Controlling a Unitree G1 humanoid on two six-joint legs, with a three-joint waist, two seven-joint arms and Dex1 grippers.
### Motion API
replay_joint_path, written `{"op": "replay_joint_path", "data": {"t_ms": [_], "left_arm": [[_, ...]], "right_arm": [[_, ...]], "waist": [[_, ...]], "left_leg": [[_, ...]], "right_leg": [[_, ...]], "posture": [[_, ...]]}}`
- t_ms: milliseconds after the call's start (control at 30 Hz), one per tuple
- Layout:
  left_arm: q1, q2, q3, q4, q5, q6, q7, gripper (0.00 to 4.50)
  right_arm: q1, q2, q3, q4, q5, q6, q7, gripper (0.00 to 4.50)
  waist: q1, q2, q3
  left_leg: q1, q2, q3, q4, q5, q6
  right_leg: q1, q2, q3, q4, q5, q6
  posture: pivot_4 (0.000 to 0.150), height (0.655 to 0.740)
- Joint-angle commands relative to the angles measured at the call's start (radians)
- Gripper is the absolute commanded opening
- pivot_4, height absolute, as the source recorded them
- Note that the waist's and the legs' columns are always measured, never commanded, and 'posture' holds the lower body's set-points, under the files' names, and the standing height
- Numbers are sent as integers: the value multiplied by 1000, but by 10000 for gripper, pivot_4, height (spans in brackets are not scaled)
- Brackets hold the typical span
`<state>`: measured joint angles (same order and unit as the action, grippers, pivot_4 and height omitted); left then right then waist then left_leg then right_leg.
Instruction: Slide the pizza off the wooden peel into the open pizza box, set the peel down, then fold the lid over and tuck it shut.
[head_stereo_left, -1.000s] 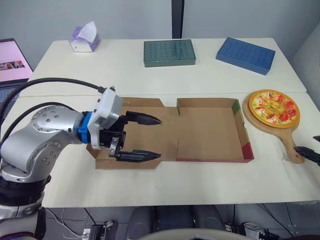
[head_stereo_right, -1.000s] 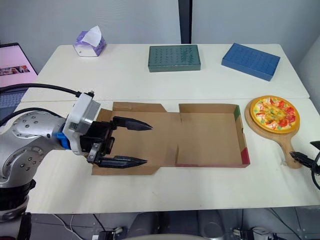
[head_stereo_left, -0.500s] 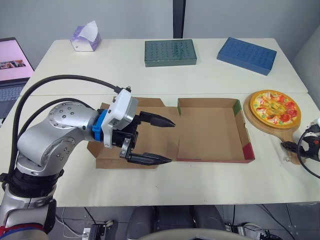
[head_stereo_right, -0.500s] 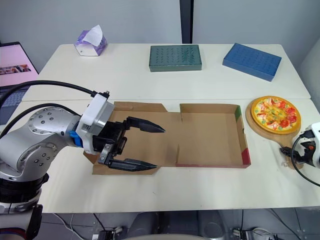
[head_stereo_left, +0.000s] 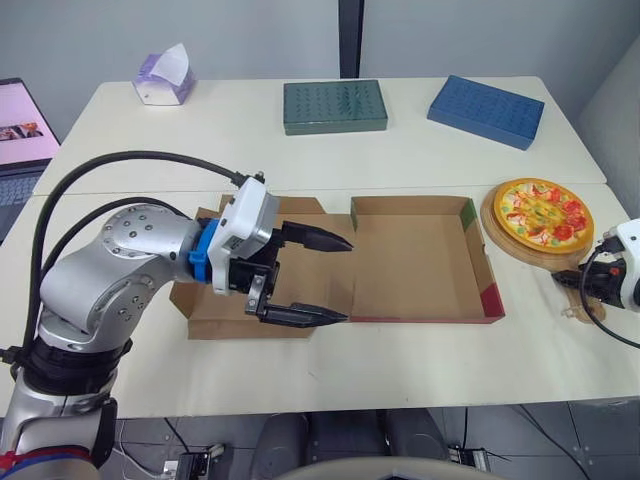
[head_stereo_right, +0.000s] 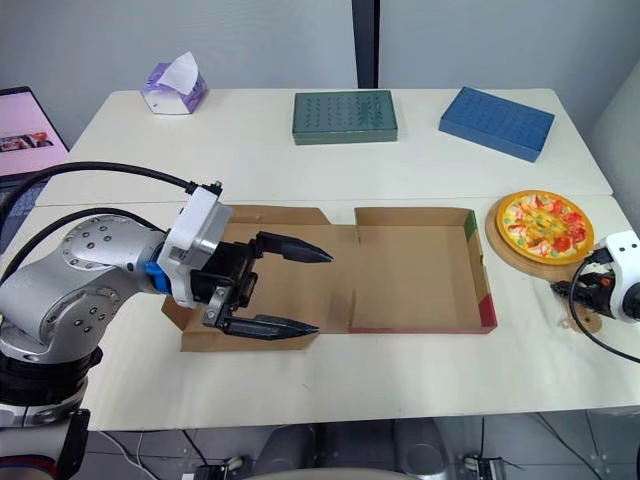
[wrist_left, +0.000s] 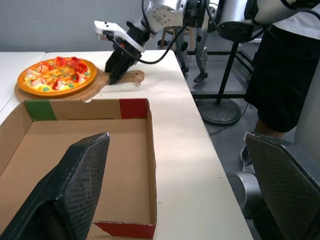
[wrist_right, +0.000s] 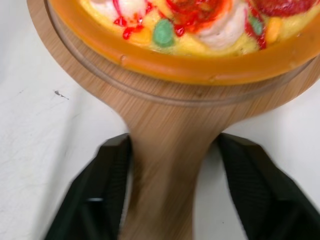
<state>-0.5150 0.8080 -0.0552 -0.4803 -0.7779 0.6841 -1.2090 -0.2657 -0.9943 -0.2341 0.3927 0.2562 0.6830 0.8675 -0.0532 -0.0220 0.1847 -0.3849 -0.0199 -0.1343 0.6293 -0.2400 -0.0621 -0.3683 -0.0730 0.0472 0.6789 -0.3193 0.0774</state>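
Progress: barely off the start line I reckon, none of the actual steps are finished yet

Pizza: the pizza (head_stereo_left: 546, 210) sits on the round end of the wooden peel (head_stereo_left: 491, 222), and the peel lies flat on the bench (head_stereo_left: 400, 370) just beside the right wall of the box, so nothing has gone in

Box: the pizza box (head_stereo_left: 415, 262) is open and its tray is bare cardboard. The lid (head_stereo_left: 215, 322) is laid out flat on the bench to the left of the tray

Right tool: I've got the right tool (wrist_right: 172, 150) down at the peel's handle with one black finger on each side of it. They're parted around the wood and very close to it, but I don't see a firm pinch yet, so I'm calling it unclamped for now

Left tool: the left tool (head_stereo_left: 347, 281) hovers over the flat lid near the hinge line, its fingers spread wide with nothing between them, tips pointing toward the tray

Left to do: pretty much everything. I have to close on the handle, lift, bring the peel over the tray, tip the pizza off, park the peel, then fold the lid over and tuck it

My guess: the grab on the handle is the step in hand, and the left side looks staged for the lid job later
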Motion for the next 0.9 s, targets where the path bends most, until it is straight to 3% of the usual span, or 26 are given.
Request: {"op": "replay_joint_path", "data": {"t_ms": [33, 400, 700, 900], "left_arm": [[1, 1, -5, -17, 25, -32, -3, 45000], [0, -19, -5, 16, 71, -68, 17, 45000], [42, 4, 70, 41, 70, -69, 53, 45000], [78, 35, 127, 48, 73, -68, 67, 45000]], "right_arm": [[5, 30, -1, 41, -6, 13, -30, 15778], [5, 94, -146, -14, 26, -96, -112, 15431], [20, 42, -278, -92, 93, -133, -75, 15431], [54, -42, -285, -247, 95, -137, 3, 15431]], "waist": [[0, -2, -1], [-2, -8, -4], [2, 10, 4], [-2, 16, 6]], "left_leg": [[0, 0, 0, 0, 0, 0], [1, 0, 1, 0, 0, 0], [-6, -1, 0, -1, 0, 0], [-7, -1, 1, 0, 0, 0]], "right_leg": [[0, 0, 0, 0, 0, 0], [1, 0, 1, 0, 1, 1], [-6, 0, 1, 1, 1, 1], [-7, -1, 1, 1, 1, 1]], "posture": [[1500, 7400], [1500, 7400], [1500, 7400], [1500, 7400]]}}
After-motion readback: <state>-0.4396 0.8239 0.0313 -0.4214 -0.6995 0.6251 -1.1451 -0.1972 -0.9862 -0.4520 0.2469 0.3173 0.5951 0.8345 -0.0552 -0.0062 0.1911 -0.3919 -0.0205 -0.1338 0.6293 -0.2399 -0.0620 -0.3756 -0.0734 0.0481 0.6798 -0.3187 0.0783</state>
